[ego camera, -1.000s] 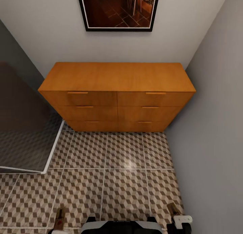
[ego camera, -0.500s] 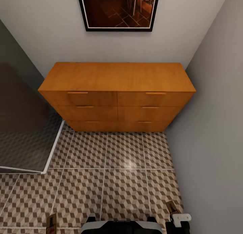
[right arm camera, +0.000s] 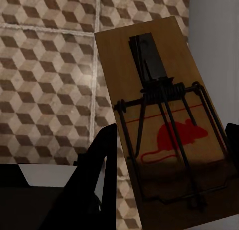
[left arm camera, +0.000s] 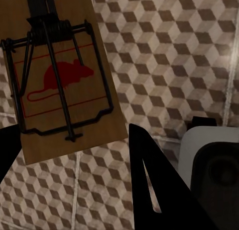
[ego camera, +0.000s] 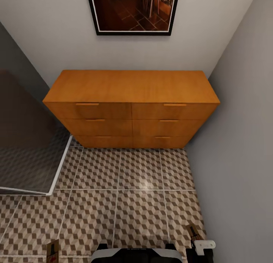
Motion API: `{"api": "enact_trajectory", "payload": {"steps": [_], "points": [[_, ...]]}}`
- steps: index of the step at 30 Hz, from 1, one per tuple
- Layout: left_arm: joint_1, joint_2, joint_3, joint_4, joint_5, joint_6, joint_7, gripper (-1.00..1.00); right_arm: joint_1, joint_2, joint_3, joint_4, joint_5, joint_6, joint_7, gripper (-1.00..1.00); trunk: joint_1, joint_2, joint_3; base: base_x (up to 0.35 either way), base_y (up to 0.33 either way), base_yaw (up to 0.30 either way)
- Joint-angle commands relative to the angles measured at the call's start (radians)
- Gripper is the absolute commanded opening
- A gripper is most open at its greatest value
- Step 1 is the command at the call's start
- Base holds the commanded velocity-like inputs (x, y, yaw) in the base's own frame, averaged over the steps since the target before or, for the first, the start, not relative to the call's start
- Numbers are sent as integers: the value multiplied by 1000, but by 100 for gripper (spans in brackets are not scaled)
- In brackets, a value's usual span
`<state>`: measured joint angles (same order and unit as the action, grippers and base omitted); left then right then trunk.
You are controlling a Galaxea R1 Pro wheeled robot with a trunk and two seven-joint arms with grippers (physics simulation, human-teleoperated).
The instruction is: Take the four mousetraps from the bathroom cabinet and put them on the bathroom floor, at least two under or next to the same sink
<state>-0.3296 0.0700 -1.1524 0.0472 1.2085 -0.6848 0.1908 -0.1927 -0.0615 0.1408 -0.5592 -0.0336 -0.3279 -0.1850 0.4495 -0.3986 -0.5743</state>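
Two mousetraps show: one (left arm camera: pixel 62 75) between the left gripper's (left arm camera: pixel 69 155) fingers, one (right arm camera: pixel 167 125) between the right gripper's (right arm camera: pixel 169 155) fingers. One cabinet (ego camera: pixel 131 107) stands ahead, with six drawer fronts. One framed picture (ego camera: pixel 133 10) hangs above it.

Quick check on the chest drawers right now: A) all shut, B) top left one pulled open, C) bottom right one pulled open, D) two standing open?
A: in the head view all six drawer fronts of the chest sit flush, none pulled out.
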Motion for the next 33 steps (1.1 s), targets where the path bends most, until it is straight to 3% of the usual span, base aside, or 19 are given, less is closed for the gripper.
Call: {"api": "enact_trajectory", "payload": {"steps": [1, 33], "points": [[0, -1, -7, 0, -7, 0, 13, -100, -1, -1, 8, 1, -5, -3, -8, -100, 0, -1, 0, 0, 0, 0], [0, -4, -7, 0, -7, 7, 13, -100, -1, -1, 8, 17, -4, -5, -9, -100, 0, -1, 48, 0, 0, 0]]}}
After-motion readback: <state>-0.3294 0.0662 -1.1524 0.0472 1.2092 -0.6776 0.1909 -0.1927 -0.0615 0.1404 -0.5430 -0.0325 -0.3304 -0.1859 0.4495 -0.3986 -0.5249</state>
